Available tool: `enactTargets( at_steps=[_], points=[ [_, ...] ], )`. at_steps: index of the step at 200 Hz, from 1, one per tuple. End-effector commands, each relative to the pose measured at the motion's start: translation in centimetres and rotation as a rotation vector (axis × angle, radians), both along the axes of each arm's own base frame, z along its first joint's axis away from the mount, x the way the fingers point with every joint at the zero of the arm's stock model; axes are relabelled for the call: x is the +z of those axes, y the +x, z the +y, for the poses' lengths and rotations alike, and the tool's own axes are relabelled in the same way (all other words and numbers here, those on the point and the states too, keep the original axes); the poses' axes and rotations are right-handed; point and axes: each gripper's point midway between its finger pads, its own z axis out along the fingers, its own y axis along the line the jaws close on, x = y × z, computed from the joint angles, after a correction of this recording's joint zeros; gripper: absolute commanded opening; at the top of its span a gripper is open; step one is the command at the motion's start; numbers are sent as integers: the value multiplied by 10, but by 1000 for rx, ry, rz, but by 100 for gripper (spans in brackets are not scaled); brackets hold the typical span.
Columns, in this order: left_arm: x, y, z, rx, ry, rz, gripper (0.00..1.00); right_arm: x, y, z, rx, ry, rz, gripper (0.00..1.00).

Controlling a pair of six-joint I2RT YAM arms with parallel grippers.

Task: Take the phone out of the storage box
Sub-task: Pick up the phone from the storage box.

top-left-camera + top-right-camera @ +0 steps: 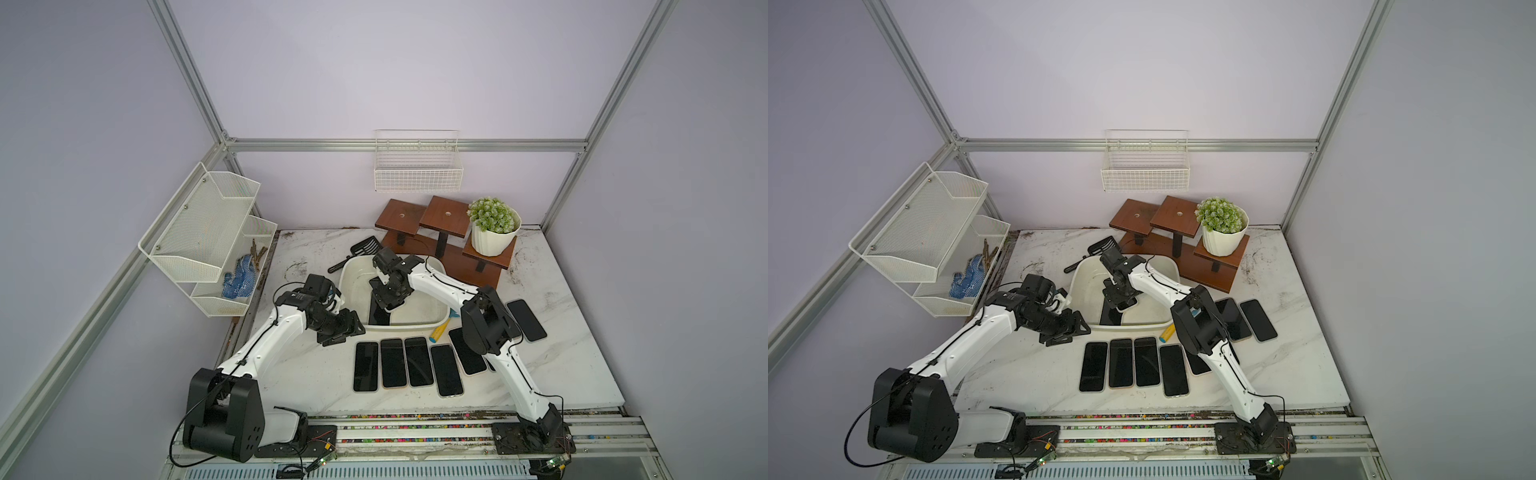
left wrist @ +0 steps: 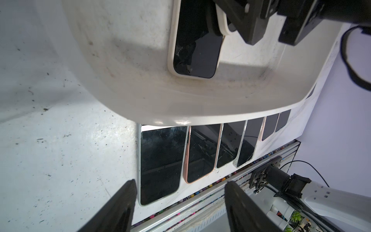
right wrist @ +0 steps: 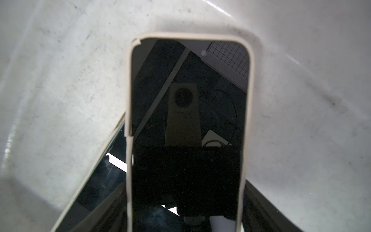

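Note:
The storage box point(image 1: 415, 328) point(image 1: 1133, 326) is a shallow white tub at mid-table, also in the left wrist view point(image 2: 200, 112). My right gripper point(image 1: 384, 305) point(image 1: 1119, 305) point(image 3: 184, 188) reaches down into it, closing on a phone point(image 3: 186, 100) with a black screen and cream case; a finger is at each long side. A second cream-cased phone point(image 3: 96, 180) point(image 2: 195, 50) point(image 1: 378, 311) lies under it, slanted against the tub's near wall. My left gripper point(image 1: 340, 332) point(image 1: 1065, 332) point(image 2: 180, 182) hangs open and empty over the table at the tub's near-left corner.
Several phones point(image 1: 407, 361) lie in a row in front of the tub, more at the right point(image 1: 525, 320). A yellow-handled tool point(image 1: 440, 330) lies by the tub's near rim. Behind are a black scoop point(image 1: 365, 245), a wooden stand point(image 1: 440, 232) and a potted plant point(image 1: 494, 232).

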Motion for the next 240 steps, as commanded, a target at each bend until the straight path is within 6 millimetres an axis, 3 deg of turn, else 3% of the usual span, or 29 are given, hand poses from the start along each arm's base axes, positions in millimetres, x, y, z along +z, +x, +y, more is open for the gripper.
enactTargets(
  at_steps=[1, 27, 76, 137, 189, 240],
  points=[
    [19, 7, -2, 38, -64, -39, 74, -8, -6, -9, -4, -28, 30, 76],
    [21, 8, -2, 56, -94, -44, 77, 6, -6, -6, -4, 5, 11, 69],
    [37, 20, -4, 114, -190, -104, 94, 62, 0, -7, -24, 94, -74, 67],
    [70, 50, -18, 156, -375, -225, 100, 115, -12, -27, -71, 184, -103, 67],
    [94, 70, -26, 198, -501, -313, 100, 142, -60, -43, -113, 321, -30, 67],
    [97, 67, -37, 156, -539, -330, 99, 145, -123, -44, -103, 451, 76, 62]
  ],
)
